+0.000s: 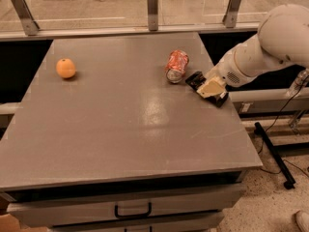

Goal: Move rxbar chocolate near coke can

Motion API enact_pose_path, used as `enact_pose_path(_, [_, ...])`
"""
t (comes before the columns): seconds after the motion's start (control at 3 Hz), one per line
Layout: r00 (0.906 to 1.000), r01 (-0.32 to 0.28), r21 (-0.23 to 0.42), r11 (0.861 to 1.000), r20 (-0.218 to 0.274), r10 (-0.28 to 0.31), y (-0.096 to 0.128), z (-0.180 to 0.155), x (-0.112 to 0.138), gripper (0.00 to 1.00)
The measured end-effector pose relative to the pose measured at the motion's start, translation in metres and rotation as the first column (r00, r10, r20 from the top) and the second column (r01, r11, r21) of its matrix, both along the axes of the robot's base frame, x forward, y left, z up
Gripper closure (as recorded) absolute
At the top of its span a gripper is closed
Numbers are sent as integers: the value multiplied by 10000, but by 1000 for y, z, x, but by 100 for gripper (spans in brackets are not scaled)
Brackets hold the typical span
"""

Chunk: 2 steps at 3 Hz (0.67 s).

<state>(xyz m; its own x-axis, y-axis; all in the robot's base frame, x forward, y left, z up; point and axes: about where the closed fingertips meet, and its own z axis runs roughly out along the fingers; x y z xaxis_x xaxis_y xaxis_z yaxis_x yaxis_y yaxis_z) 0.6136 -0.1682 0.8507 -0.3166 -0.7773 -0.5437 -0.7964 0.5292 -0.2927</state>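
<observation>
Black flat-wrapped rxbar chocolate [195,79] lies near the bench's right edge, just beside the dented red coke can [176,65]. The cream gripper [212,88] sits over it (grip: cannot tell). Likely only letting go remains.

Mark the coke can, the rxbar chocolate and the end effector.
coke can [176,64]: camera view, its red dented side.
rxbar chocolate [195,79]: camera view, its bare black end nearest the can.
end effector [211,88]: camera view, its tan tip over the bar, right of the can.
</observation>
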Motion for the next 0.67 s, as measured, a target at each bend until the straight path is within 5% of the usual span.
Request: enact_pose_path(0.67, [9996,-287,-61,9996,35,287,11,-3,14,12])
